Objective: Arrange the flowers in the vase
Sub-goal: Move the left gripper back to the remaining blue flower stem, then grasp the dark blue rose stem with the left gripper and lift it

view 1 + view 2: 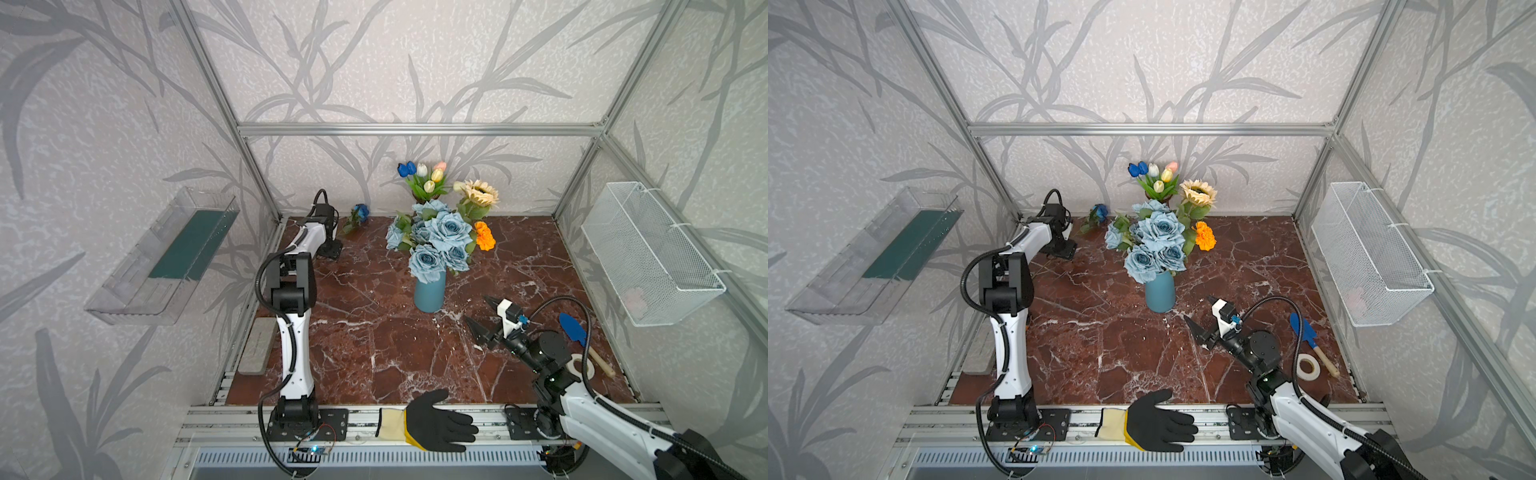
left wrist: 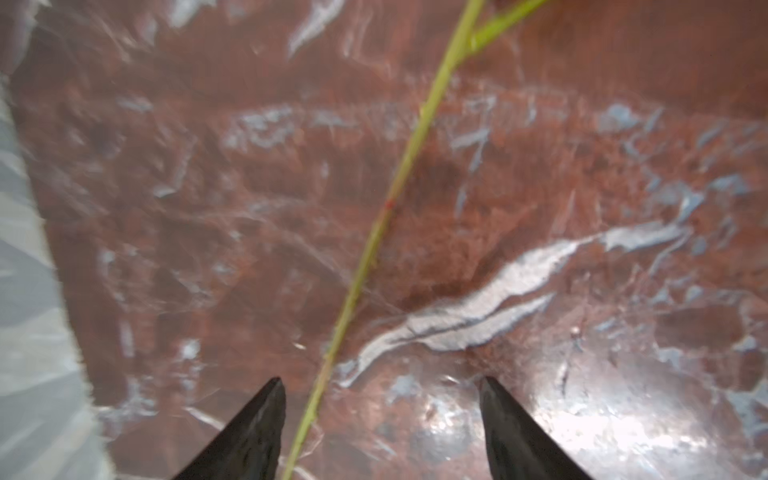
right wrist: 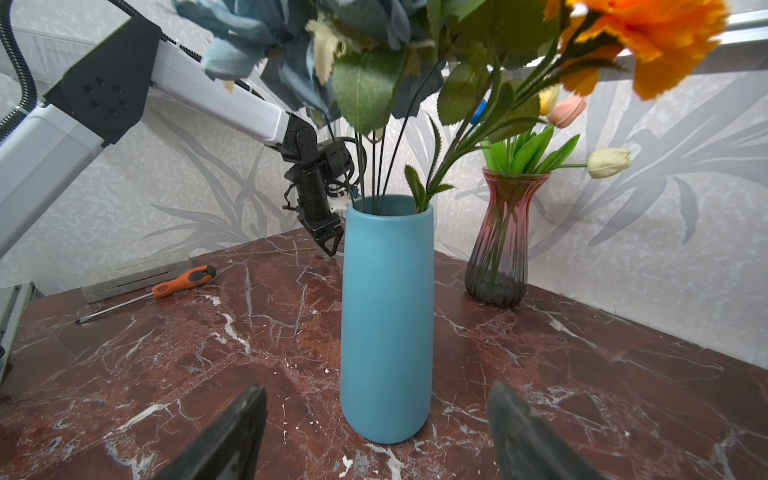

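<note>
A blue vase (image 1: pixel 430 291) (image 1: pixel 1160 295) (image 3: pixel 386 324) stands mid-table holding dusty-blue roses (image 1: pixel 440 237), an orange marigold (image 1: pixel 484 236) and a beige daisy (image 1: pixel 480 193). Tulips (image 1: pixel 426 176) fill a glass vase (image 3: pixel 498 249) behind it. A dark-blue rose (image 1: pixel 360 212) lies at the back left. Its green stem (image 2: pixel 390 208) runs between the jaws of my left gripper (image 2: pixel 380 382) (image 1: pixel 332 251), which is open and low over the table; the stem is close to one finger. My right gripper (image 1: pixel 476 308) (image 3: pixel 378 388) is open, facing the blue vase from the near right, apart from it.
An orange-handled screwdriver (image 3: pixel 183 280) and a grey block (image 1: pixel 257 347) lie along the left edge. A blue trowel (image 1: pixel 575 330) and a tape roll (image 1: pixel 579 365) sit at the right. A black glove (image 1: pixel 432 419) rests on the front rail. A wire basket (image 1: pixel 648 253) hangs on the right wall.
</note>
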Controlling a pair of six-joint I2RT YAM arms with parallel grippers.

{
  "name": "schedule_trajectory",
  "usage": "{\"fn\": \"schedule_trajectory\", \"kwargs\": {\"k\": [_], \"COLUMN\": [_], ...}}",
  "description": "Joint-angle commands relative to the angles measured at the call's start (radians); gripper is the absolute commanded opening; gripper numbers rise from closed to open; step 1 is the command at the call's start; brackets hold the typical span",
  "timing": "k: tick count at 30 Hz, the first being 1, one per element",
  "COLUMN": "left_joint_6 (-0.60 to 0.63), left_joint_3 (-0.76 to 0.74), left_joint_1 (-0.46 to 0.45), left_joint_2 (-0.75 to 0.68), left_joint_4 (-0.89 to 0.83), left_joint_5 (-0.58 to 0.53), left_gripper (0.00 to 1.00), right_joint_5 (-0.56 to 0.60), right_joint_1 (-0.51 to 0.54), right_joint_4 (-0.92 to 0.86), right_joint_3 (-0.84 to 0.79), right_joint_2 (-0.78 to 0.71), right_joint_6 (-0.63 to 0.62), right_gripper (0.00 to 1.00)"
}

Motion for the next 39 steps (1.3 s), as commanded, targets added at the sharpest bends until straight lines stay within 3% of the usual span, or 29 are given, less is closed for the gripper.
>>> {"fn": "schedule_trajectory", "kwargs": {"k": [1,5,11,12,14,18,26,35,39], "left_joint_6": [0.08,0.105,0.151,0.155,0.155,0.132,0.069,-0.049,-0.124], "left_joint_3": [0.084,0.192,0.294,0.3,0.303,0.307,0.294,0.194,0.126], "left_joint_1": [0.005,0.003,0.005,0.005,0.005,0.003,-0.02,-0.064,-0.073], "left_joint_2": [0.08,0.165,0.235,0.239,0.236,0.217,0.111,-0.14,-0.285], "left_joint_4": [-0.084,-0.139,-0.207,-0.212,-0.212,-0.204,-0.187,-0.078,-0.014], "left_joint_5": [0.006,-0.042,-0.024,-0.017,-0.016,-0.001,0.035,0.082,0.204], "left_gripper": [0.73,0.7,0.34,0.22,0.2,0.0,0.0,0.0,0.0], "right_joint_5": [-0.002,-0.002,0.001,0.001,0.004,0.003,0.003,0.006,0.005], "right_joint_1": [0.006,0.007,0.007,0.006,0.007,0.008,0.008,0.008,0.008], "right_joint_4": [0.033,0.029,0.017,0.015,0.014,0.017,0.017,0.019,0.017], "right_joint_3": [0.025,0.025,0.025,0.026,0.025,0.025,0.026,0.024,0.025], "right_joint_2": [0.009,0.005,-0.009,-0.011,-0.012,-0.009,-0.009,-0.004,-0.006], "right_joint_6": [-0.002,-0.004,-0.006,-0.006,-0.007,-0.005,-0.005,-0.005,-0.006], "right_gripper": [0.84,0.84,0.84,0.84,0.84,0.84,0.84,0.84,0.84]}}
